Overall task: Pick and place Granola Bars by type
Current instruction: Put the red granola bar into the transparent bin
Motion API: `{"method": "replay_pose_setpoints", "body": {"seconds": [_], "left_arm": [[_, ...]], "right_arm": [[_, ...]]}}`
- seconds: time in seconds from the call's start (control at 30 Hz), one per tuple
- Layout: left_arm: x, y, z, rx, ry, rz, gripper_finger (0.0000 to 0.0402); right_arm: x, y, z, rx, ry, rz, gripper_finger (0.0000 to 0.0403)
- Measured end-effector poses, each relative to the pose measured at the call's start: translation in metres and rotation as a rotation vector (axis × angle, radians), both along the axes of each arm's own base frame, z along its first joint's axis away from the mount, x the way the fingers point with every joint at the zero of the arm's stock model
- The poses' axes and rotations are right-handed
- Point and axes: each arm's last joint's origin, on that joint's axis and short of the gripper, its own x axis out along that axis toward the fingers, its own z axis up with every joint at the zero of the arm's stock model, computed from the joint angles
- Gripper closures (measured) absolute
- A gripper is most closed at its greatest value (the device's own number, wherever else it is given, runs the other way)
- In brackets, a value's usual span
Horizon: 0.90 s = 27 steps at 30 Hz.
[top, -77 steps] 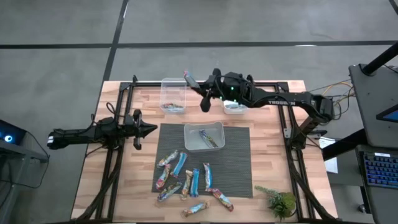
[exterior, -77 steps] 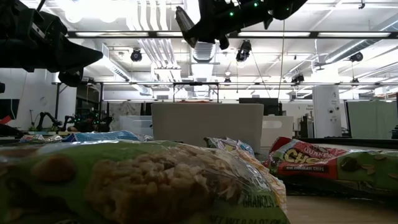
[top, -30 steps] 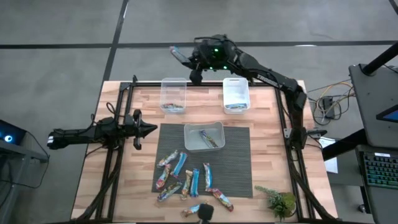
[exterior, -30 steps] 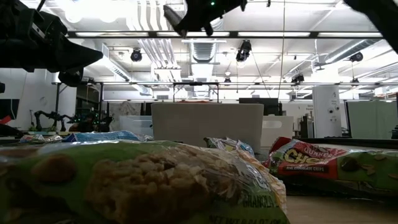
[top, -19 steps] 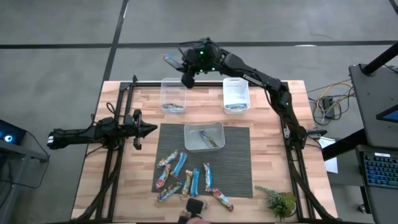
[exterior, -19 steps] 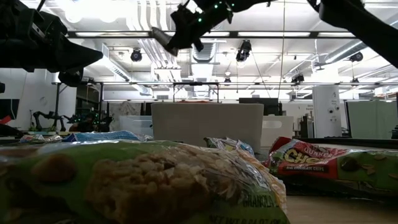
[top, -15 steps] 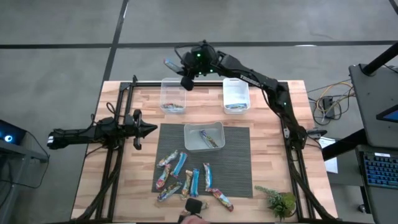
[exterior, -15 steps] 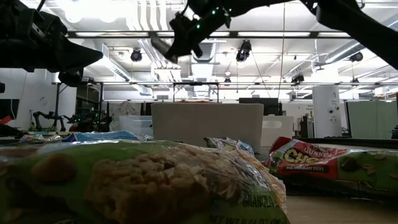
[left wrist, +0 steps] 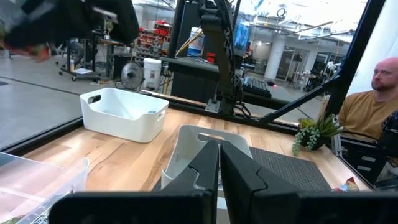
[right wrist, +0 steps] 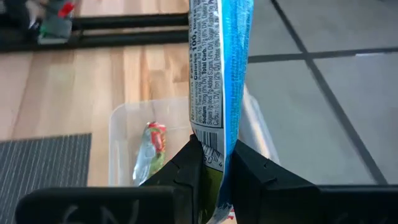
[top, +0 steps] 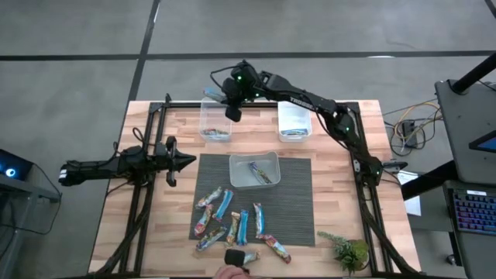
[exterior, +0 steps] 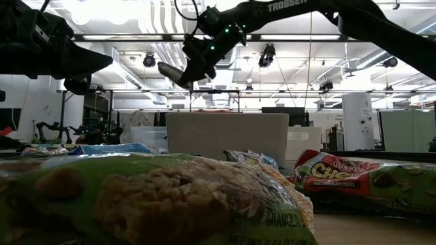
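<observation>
Swings the right gripper (right wrist: 214, 155), clamped on a blue bar (right wrist: 221, 62), from 1 o'clock round to 11 o'clock, above the left tub (top: 204, 116) holding multicoloured bars (right wrist: 152, 146); looks like a mismatched drop. Counts three tubs with the centre tub (top: 240, 174) and right tub (top: 294, 107), and about nine loose bars (top: 232, 225) at 6 o'clock. Keeps the left gripper (top: 184, 161) closed, empty, at 9 o'clock.

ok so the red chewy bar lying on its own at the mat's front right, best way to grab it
Grip the red bar across its narrow width at mid-length, coming straight down. It lies flat and diagonal, so turn the fingers square to its long axis. The neighbouring blue bar sits clear of it.
</observation>
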Motion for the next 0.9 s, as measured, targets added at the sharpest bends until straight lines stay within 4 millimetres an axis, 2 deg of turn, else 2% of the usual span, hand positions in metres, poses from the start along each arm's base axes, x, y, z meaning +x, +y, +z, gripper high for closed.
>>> {"method": "replay_pose_setpoints", "body": {"seconds": [0.53,0.9], "left_arm": [[0.000,0.000,0.000,0.000,0.000,0.000,0.0401],[0.000,0.000,0.000,0.000,0.000,0.000,0.0401]], "right_arm": [[0.024,0.013,-0.044,-0.085,0.096,0.145,0.0351],[0.033,0.012,-0.069,-0.086,0.119,0.158,0.0351]]}}
